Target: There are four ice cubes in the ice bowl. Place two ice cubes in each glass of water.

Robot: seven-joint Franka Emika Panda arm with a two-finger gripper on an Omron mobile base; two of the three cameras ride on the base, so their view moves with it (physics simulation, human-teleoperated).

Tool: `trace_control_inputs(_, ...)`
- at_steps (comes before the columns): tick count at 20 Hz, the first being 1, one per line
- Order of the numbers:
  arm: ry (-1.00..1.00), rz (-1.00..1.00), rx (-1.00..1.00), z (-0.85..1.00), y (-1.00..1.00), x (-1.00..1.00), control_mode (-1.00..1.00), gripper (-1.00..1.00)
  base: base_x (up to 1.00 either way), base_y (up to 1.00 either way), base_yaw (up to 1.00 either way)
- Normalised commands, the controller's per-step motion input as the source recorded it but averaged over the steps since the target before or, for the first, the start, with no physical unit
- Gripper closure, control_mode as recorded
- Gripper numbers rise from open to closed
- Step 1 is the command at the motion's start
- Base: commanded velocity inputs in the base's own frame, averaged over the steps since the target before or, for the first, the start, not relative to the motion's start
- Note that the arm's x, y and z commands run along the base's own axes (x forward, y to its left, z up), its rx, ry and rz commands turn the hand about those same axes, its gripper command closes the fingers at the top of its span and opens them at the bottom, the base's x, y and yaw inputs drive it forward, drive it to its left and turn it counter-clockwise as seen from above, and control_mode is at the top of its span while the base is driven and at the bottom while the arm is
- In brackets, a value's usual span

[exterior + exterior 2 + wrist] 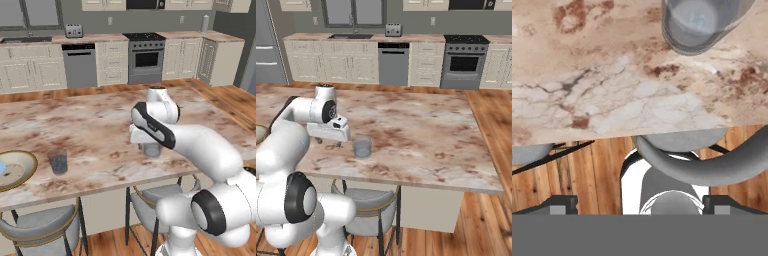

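Note:
My gripper (329,143) hangs open and empty just above the counter's front edge, left of one glass of water (362,148). In the hand view its dark fingertips (562,205) stand far apart, and that glass (702,22) sits at the top right with a pale bluish shape in its water. From the left base view the same glass (151,149) is half hidden behind my forearm. The other glass (58,161) stands further left, beside the ice bowl (22,172). A light blue ice cube (1,167) lies in the bowl at the picture's edge.
The marble island counter (100,130) stretches far back. Grey stools (45,225) are tucked under its front edge, one right below my hand (677,140). Cabinets, a dishwasher and a stove line the far wall.

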Motion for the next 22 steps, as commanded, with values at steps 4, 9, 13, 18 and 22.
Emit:
trace_control_inputs(4, 0.00, 0.00, 0.00, 0.00, 0.00, 0.00, -1.00, -1.00, 0.00, 0.00, 0.00)
trace_control_inputs(9, 0.00, 0.00, 0.00, 0.00, 0.00, 0.00, 1.00, -1.00, 0.00, 0.00, 0.00)
trace_control_inputs(13, 0.00, 0.00, 0.00, 0.00, 0.00, 0.00, 1.00, -1.00, 0.00, 0.00, 0.00)
trace_control_inputs(18, 0.00, 0.00, 0.00, 0.00, 0.00, 0.00, 1.00, -1.00, -0.20, 0.32, -0.01)
trace_control_inputs(22, 0.00, 0.00, 0.00, 0.00, 0.00, 0.00, 1.00, -1.00, -0.16, 1.00, -0.02)
